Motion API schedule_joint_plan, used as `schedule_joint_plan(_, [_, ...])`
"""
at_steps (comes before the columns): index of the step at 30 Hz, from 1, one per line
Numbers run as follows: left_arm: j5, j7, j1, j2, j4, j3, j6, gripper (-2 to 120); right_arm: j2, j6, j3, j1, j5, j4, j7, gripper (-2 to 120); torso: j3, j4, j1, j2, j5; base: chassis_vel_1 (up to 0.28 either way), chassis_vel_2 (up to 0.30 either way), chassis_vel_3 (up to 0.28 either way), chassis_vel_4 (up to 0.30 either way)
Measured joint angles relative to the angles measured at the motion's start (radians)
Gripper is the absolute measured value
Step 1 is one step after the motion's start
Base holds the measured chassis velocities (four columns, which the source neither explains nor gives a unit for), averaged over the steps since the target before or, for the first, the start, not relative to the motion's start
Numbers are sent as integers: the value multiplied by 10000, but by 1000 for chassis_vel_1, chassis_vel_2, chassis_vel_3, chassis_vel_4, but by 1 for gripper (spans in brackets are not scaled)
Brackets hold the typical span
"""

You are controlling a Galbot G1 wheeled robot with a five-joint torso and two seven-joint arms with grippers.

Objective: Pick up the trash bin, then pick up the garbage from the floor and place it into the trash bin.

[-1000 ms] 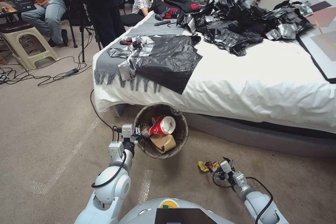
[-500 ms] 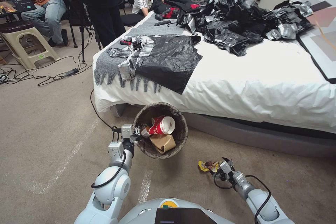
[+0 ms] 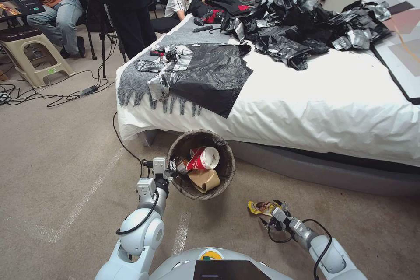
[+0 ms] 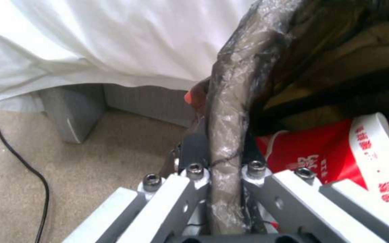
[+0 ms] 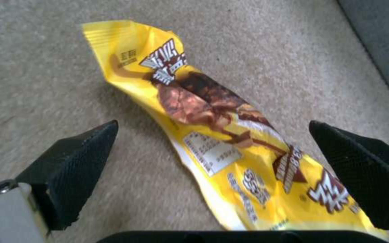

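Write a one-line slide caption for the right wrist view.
Open right gripper straddles a yellow snack wrapper lying on the carpet.

even indoor light, soft shadows; wrist views blurry, head view wide-angle.

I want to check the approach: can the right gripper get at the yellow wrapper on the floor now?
Probably yes: the right gripper is open with the yellow wrapper lying flat between its fingers, nothing covering it.

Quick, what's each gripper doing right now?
Left gripper: shut on the bin rim.
Right gripper: open, straddling the yellow wrapper on the floor.
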Motion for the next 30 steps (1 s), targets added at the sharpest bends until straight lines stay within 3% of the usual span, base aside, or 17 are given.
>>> schedule_joint_plan(16, [-43, 6, -83, 15, 292, -99, -9, 0, -189, 72, -142, 844, 102, -1026, -140, 100, 0, -1, 0, 0, 2, 0, 0, 0, 0])
schedule_joint_plan(23, [-35, 20, -29, -6, 290, -122, -72, 0, -231, 76, -105, 939, 263, -1094, -120, 82, 0, 1, 0, 0, -3, 0, 0, 0, 0])
schedule_joint_plan(28, [2, 29, -18, 0, 227, -27, -72, 0, -132, 180, -41, 849, 432, -1137, -55, 57, 0, 0, 0, 0, -1, 0, 0, 0, 0])
schedule_joint_plan(30, [5, 29, -18, 7, 223, -26, -72, 0, -138, 203, -32, 846, 428, -1151, -54, 52, 0, 0, 0, 0, -4, 0, 0, 0, 0])
